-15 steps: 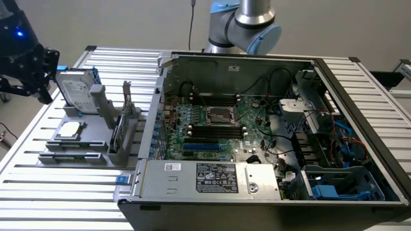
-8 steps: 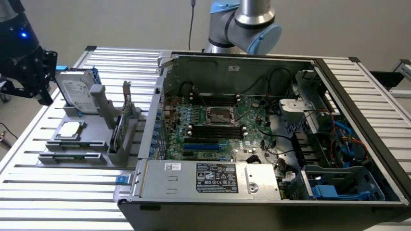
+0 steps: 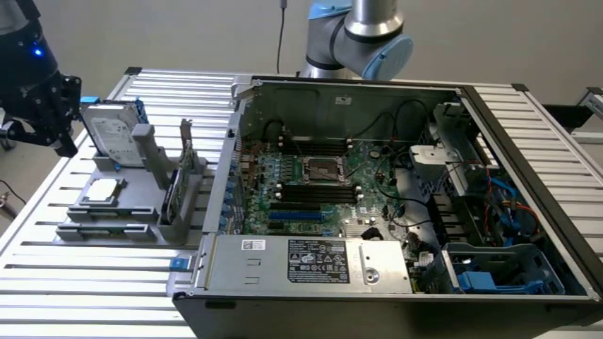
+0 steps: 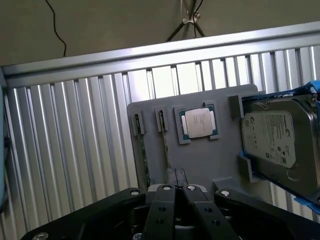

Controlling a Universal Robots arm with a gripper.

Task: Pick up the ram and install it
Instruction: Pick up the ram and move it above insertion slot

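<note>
Broadly, exterior view caught open computer case (image 3: pixel 339 99), holder (image 3: pixel 109 230) at its nine o'clock; wrist view caught ram (image 4: pixel 141 157) edge-on, gripper (image 4: pixel 176 174) pinched closed, empty.

The ram (image 4: pixel 142 160) is a long, thin green stick seen edge-on. It stands on its long edge in a narrow slot of the grey holder (image 4: pixel 210 160), with a second stick like it in the neighbouring slot, parallel and just beside it.

Open computer case (image 3: pixel 339 102) on slatted table (image 3: pixel 85 275), grey holder (image 3: pixel 104 229) with hard drive (image 3: pixel 111 134), processor chip (image 3: pixel 104 189)
</note>
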